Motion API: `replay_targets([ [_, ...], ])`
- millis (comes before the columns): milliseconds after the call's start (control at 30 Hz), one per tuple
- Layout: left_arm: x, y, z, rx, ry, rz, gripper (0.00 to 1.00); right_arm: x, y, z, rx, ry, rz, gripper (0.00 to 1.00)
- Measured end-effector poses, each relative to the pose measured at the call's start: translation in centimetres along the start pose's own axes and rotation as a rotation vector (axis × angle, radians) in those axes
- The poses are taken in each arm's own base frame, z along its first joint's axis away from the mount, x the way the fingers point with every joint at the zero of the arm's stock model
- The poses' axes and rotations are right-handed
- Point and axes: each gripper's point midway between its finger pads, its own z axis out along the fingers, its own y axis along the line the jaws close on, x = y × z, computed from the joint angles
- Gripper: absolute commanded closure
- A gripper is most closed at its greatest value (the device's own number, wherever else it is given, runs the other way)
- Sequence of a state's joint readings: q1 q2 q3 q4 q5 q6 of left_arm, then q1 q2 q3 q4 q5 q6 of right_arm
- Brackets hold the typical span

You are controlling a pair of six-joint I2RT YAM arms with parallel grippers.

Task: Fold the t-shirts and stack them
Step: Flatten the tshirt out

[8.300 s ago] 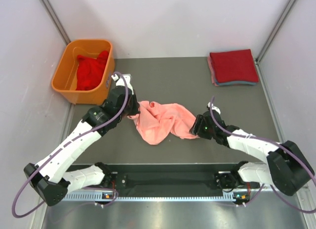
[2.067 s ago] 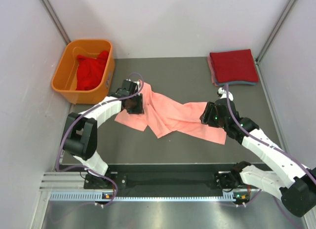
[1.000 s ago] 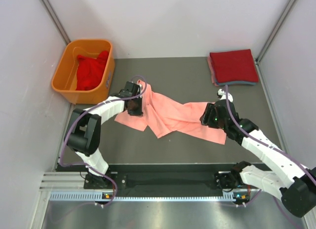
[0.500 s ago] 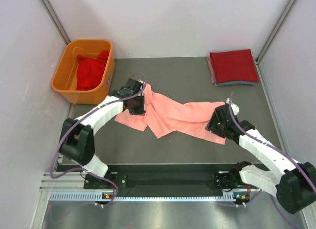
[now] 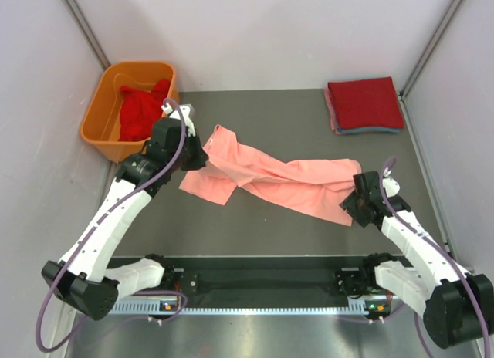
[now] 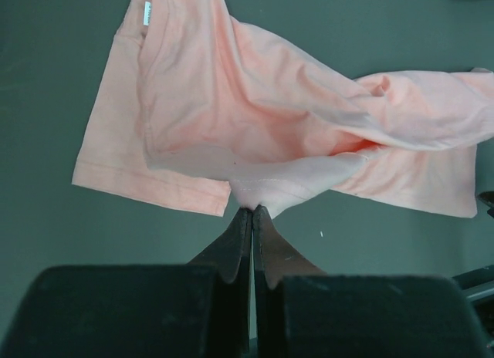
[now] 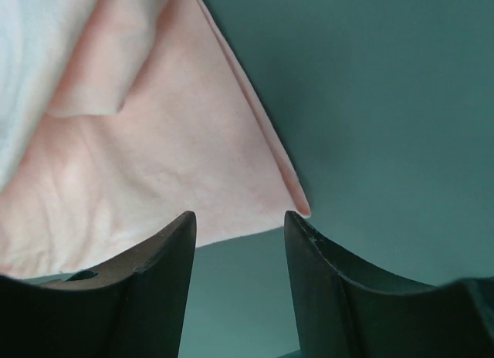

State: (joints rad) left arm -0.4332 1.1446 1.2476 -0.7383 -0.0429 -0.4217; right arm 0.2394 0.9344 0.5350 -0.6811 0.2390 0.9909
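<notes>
My left claw (image 6: 252, 210) is pressed together on a fold of the salmon-pink t-shirt (image 5: 270, 177), and the cloth rises to a small peak at my fingertips. The shirt lies stretched across the middle of the worktop (image 5: 278, 119). Its long axis runs on a slant from the far-left part toward the near-right part. The end with the small white neck label (image 6: 147, 15) points toward the far left. From the wrist view a flat panel of the shirt lies beside my left fingers, its hem on the worktop.

My right claw (image 7: 239, 217) is at the shirt's near-right end with its fingers apart and nothing clamped. The shirt's corner and hem show just past the tips. I cannot tell whether the fingers touch the cloth.

A folded stack (image 5: 364, 102) with a red tee on top sits in the far-right corner. The orange tub (image 5: 96, 115) in the far-left corner holds a crumpled red t-shirt (image 5: 143, 111).
</notes>
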Motion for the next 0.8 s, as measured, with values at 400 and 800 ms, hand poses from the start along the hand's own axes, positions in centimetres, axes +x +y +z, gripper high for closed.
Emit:
replay_targets([
  [400,-4.3,-0.5,-5.4,-0.015,-0.113,-0.013,1.00,-4.5,1.9,-0.3,0.007,-0.129,-0.042,0.49],
  [800,-6.2,1.6,-11.2,-0.108,-0.244,-0.024,1.00,-5.3,3.7,-0.7,-0.081,-0.163,-0.038,0.50],
])
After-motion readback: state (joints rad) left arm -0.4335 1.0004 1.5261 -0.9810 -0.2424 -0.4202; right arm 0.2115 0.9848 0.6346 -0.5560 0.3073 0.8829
